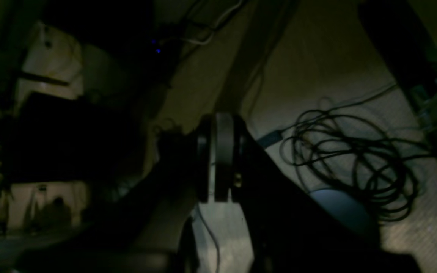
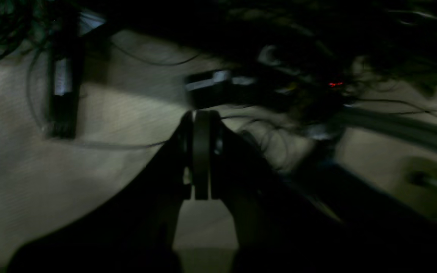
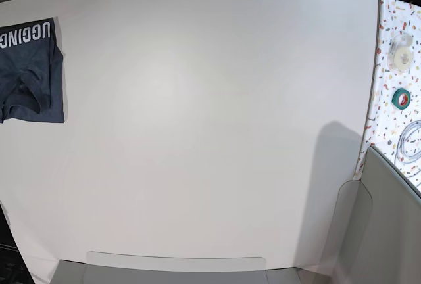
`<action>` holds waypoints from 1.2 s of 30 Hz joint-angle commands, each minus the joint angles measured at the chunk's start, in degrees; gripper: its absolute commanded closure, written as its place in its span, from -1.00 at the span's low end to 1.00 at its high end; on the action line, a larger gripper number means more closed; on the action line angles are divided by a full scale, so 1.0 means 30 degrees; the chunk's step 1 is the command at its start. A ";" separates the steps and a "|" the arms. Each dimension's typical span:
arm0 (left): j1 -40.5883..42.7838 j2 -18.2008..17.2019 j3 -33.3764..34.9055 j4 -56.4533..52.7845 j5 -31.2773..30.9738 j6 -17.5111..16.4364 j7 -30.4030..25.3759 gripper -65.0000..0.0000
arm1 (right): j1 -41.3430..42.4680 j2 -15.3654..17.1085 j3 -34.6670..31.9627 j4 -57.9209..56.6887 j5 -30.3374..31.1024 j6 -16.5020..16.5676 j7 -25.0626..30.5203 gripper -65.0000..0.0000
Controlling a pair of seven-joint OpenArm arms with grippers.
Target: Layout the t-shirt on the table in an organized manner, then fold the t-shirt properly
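1. Table (image 3: 197, 119): broad white top bare across the middle and right.
2. Shirt (image 3: 29, 73): folded at the far left edge, letters showing.
3. Left gripper (image 1: 224, 159) and right gripper (image 2: 201, 155): jaws together, empty, over dim cabled floor.

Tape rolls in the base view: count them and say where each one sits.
2. A whitish tape roll lies on the speckled strip at the right edge; a green tape roll lies just below it in the picture. More may lie beyond the frame.
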 commanded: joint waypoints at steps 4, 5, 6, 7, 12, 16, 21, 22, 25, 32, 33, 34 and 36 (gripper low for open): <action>-0.1739 0.1007 0.2029 -0.2610 0.0110 0.0179 0.0477 0.94 | 0.2742 -0.0885 -0.0910 -0.3024 0.1977 0.1022 -0.2095 1.00; -0.2384 0.1241 0.2674 -0.3138 0.0110 0.0179 0.1151 0.93 | 0.3592 -0.1032 -0.0881 -0.3727 0.2798 0.1989 -0.2916 1.00; -0.2823 0.1417 0.3114 -0.3431 0.0110 0.0179 0.1737 0.93 | 0.4236 -0.1178 -0.0881 -0.4138 0.3384 0.2927 -0.3589 1.00; -0.3292 0.1534 0.3436 -0.3578 0.0110 0.0179 0.2469 0.93 | 0.4852 -0.1295 -0.0881 -0.4548 0.4028 0.3718 -0.4410 1.00; -0.5138 0.2150 0.3641 -0.3636 0.0081 0.0179 0.6982 0.93 | 0.6903 -0.1705 -0.0910 -0.4812 0.5728 0.4685 -0.7252 1.00; -0.5783 0.2677 0.2147 -0.3636 -0.1414 -0.3704 0.8975 0.94 | 0.7811 -0.1969 -0.0822 -0.4812 0.5787 0.4685 -0.7604 1.00; -0.7014 0.2882 0.2117 -0.3636 -0.2732 -0.9652 1.1935 0.94 | 0.8515 -0.2438 -0.0793 -0.4812 0.5787 0.4685 -0.7663 1.00; -0.7190 0.2970 0.2117 -0.3636 -0.2645 -1.0151 1.2609 0.94 | 0.8544 -0.2643 -0.0793 -0.4812 0.5787 0.4685 -0.7663 1.00; -0.8040 0.3381 0.2117 -0.3636 -0.2674 -1.0444 1.5305 0.94 | 0.8984 -0.3024 -0.0793 -0.5046 0.5816 0.4392 -0.7721 1.00; -0.9300 0.3791 0.1941 -0.3636 -0.2732 -1.0414 1.8587 0.94 | 1.0214 -0.3200 -0.0793 -0.5954 0.5816 0.1989 -0.7721 1.00; -0.9300 0.3820 0.1912 -0.3636 -0.2732 -1.0414 1.8587 0.94 | 1.0302 -0.3200 -0.0793 -0.5954 0.5816 0.1989 -0.7692 1.00; -0.9329 0.3820 0.1912 -0.3636 -0.2732 -1.0414 1.8587 0.94 | 1.0332 -0.3200 -0.0793 -0.5925 0.5816 0.1989 -0.7692 1.00; -0.9417 0.3967 0.1912 -0.3636 -0.2732 -1.0414 1.8587 0.94 | 1.0537 -0.3200 -0.0793 -0.5925 0.5816 0.1989 -0.7663 1.00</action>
